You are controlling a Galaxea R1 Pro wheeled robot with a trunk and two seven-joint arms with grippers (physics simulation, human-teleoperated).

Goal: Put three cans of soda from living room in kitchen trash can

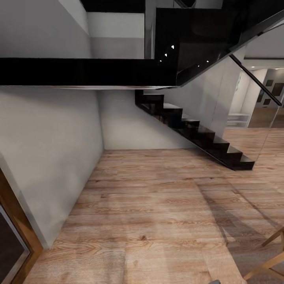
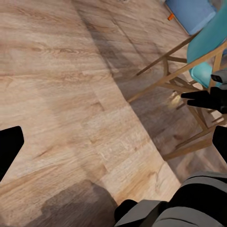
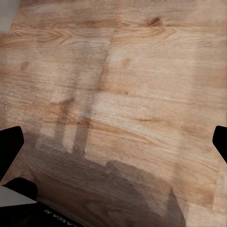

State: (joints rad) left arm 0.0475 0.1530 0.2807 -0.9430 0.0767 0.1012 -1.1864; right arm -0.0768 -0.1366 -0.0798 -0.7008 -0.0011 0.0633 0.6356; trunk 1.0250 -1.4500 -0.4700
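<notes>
No soda can or bin appears here, so the robot looks to be in transit, judging by the bare pale plank wood floor (image 1: 150,205) across the middle of the head view. A black glossy staircase (image 1: 197,134) descends at upper right beside the grey wall (image 1: 47,150). Left gripper (image 2: 116,142) and right gripper (image 3: 116,142) stand spread and empty (dark fingertips at frame edges). A teal wooden-legged chair (image 2: 208,52) sits at the left wrist view's upper right. Next: drive on to find the cans.
</notes>
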